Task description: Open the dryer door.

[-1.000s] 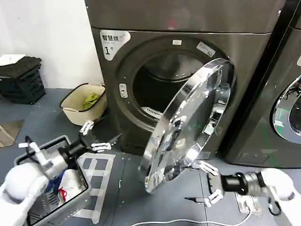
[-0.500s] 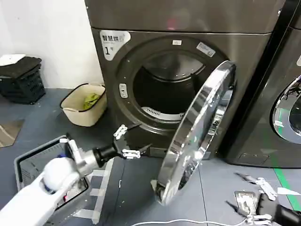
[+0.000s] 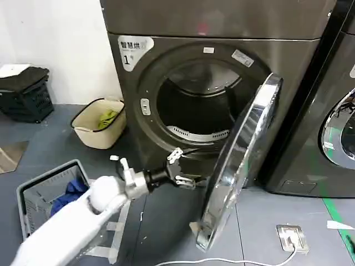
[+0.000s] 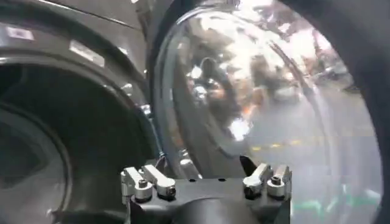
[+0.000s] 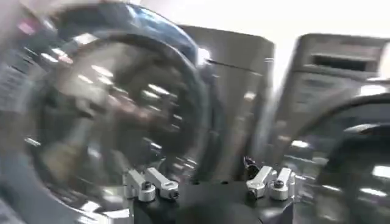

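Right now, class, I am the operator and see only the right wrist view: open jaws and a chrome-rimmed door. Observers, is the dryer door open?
Observer: Yes. In the head view the dryer door stands swung wide, edge-on, leaving the drum mouth uncovered.
Operator: Where is the left gripper?
Observer: The left gripper hangs low before the drum mouth, beside the door's inner face, jaws open, holding nothing.
Operator: What is on the floor to its left?
Observer: A grey basket with blue cloth in it.
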You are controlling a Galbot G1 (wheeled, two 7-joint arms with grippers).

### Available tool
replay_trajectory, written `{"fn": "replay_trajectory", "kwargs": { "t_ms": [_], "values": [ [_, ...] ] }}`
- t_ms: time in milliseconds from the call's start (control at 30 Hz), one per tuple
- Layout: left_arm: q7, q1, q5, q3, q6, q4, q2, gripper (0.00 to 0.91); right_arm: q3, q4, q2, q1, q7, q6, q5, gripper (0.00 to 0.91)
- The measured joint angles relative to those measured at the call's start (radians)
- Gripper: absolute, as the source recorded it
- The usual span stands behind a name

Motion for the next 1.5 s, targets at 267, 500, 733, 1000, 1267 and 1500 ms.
{"fn": "replay_trajectory", "kwargs": {
  "t_ms": [267, 500, 733, 1000, 1267, 1500],
  "values": [
    [-0.003, -0.086, 0.0, 0.108, -0.002, 0.056, -0.075, 0.907, 0.122, -0.047, 0.087, 0.042, 0.372, -0.102, -0.185, 0.907],
    [-0.005, -0.139, 0.008, 0.184, 0.001, 0.098, -0.145, 0.907, 0.229, -0.079, 0.143, 0.085, 0.69, -0.247, -0.342, 0.907],
    [-0.011, -0.185, 0.02, 0.248, 0.004, 0.141, -0.214, 0.907, 0.341, -0.072, 0.152, 0.114, 0.886, -0.393, -0.418, 0.907],
    [-0.023, -0.24, 0.037, 0.32, 0.006, 0.201, -0.302, 0.907, 0.459, -0.066, 0.152, 0.109, 0.945, -0.461, -0.419, 0.907],
    [-0.027, -0.302, 0.051, 0.377, 0.01, 0.29, -0.405, 0.907, 0.538, -0.08, 0.151, 0.101, 0.952, -0.458, -0.42, 0.907],
    [-0.031, -0.351, 0.055, 0.409, 0.021, 0.381, -0.499, 0.907, 0.575, -0.059, 0.151, 0.101, 0.953, -0.45, -0.421, 0.907]
  ]
}}
